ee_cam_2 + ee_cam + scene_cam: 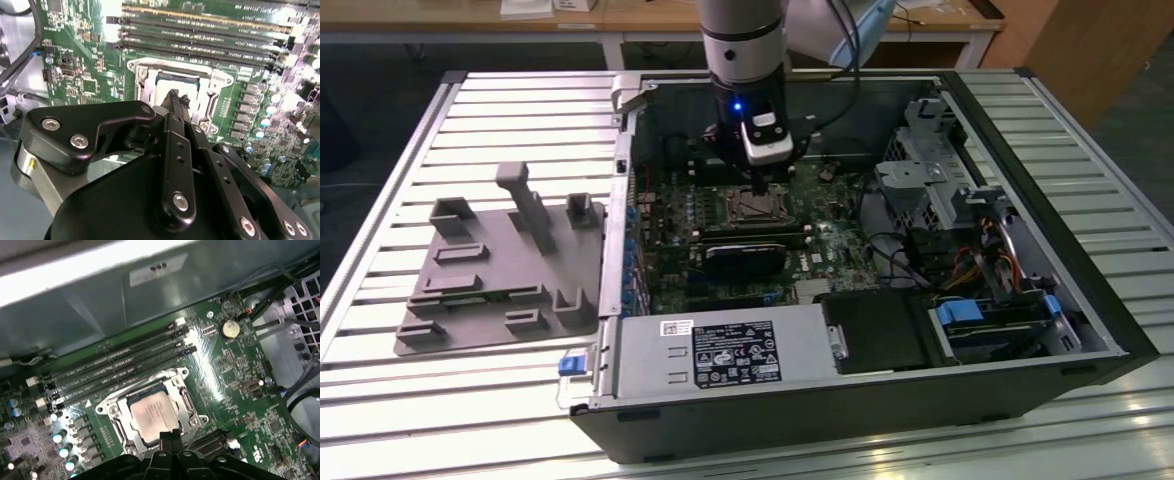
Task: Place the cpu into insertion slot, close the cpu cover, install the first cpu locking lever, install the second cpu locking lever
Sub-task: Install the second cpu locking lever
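- Outside, in the exterior view, the gripper (762,186) hangs inside the open computer case (1067,300), just above the socket (758,207) on the green board (821,250); a grey holder (494,275) lies at the exterior view's left.
- Next, in the second wrist view, the fingertips (174,96) are pressed together, empty, over the chip (176,85), which sits in the socket under the metal cover (175,67).
- Lastly, in the first wrist view, the chip (152,414) lies flat in the cover's (180,392) window, beside the long memory slots (115,371).
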Available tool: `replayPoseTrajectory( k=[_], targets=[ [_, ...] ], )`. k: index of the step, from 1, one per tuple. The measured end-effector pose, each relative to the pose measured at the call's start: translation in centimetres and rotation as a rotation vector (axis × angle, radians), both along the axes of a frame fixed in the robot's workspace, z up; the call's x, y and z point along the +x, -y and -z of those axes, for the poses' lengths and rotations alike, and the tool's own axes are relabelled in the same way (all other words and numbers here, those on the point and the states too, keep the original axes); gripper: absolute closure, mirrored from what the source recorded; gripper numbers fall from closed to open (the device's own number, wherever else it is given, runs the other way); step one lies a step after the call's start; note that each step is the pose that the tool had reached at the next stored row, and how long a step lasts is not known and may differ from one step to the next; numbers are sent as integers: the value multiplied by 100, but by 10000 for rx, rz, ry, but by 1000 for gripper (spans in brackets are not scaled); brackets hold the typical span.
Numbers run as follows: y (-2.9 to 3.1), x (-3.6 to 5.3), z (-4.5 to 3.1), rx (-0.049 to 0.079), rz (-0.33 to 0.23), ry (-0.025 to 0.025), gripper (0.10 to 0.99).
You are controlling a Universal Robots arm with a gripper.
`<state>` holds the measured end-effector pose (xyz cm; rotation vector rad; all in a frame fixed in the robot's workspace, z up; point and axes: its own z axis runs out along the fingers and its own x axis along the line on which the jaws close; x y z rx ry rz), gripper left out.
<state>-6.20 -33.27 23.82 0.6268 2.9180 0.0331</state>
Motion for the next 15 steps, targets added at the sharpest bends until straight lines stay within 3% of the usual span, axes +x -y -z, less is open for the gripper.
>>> replayPoseTrajectory(
  k=[15],
  targets=[
    [231, 0, 0, -1, 0, 0, 984]
  ],
)
